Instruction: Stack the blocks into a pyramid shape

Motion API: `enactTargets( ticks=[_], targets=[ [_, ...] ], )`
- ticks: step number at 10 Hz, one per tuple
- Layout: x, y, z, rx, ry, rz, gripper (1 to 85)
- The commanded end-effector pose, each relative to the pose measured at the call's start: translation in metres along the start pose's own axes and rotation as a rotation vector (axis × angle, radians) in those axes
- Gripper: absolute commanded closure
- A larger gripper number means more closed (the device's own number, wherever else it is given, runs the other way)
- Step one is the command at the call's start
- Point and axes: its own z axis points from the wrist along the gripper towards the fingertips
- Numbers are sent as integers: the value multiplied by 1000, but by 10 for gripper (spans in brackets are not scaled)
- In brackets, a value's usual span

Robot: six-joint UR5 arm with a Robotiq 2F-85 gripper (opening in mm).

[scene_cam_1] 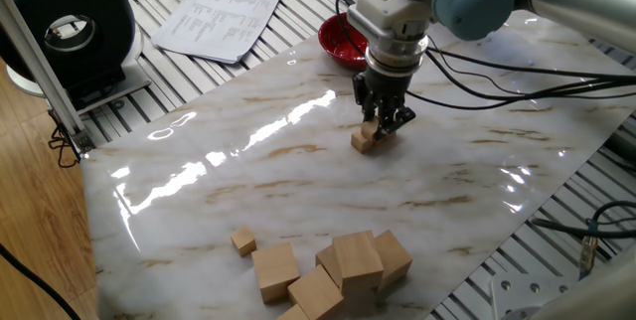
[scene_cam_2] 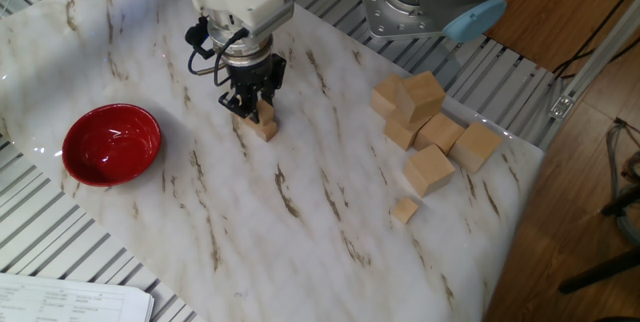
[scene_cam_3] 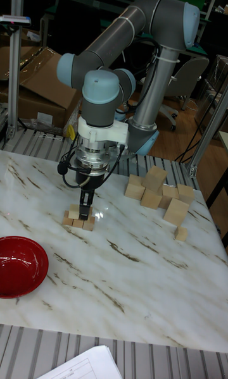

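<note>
We see the pincer (scene_cam_3: pixel 85 209) closed on a small block (scene_cam_3: pixel 74 211) of the second layer, low over the base row (scene_cam_3: pixel 78 222) at the worktop (scene_cam_2: pixel 300 212) centre. We judge the placing step is in hand; next it must open and lift straight. One spare small block (scene_cam_2: pixel 404 209) lies at four o'clock, beside the large cubes (scene_cam_2: pixel 430 122). The red bowl (scene_cam_2: pixel 111 143) sits at nine o'clock.

jaws (scene_cam_1: pixel 384 119) over small blocks (scene_cam_1: pixel 366 139); red bowl (scene_cam_1: pixel 341 42) behind

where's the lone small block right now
In the other fixed view, the lone small block lies near the table's right edge, just below the pile of big cubes, far from the gripper.
</note>
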Motion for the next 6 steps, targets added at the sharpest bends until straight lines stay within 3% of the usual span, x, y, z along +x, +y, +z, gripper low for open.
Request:
enactTargets(
  ticks=[1, 4, 6],
  targets=[
    [-2, 0, -1, 0, -13, -4, 403],
    [-1, -3, -1, 9, -12, -14, 377],
    [0, -4, -1, 9, -9, -28, 317]
  ],
)
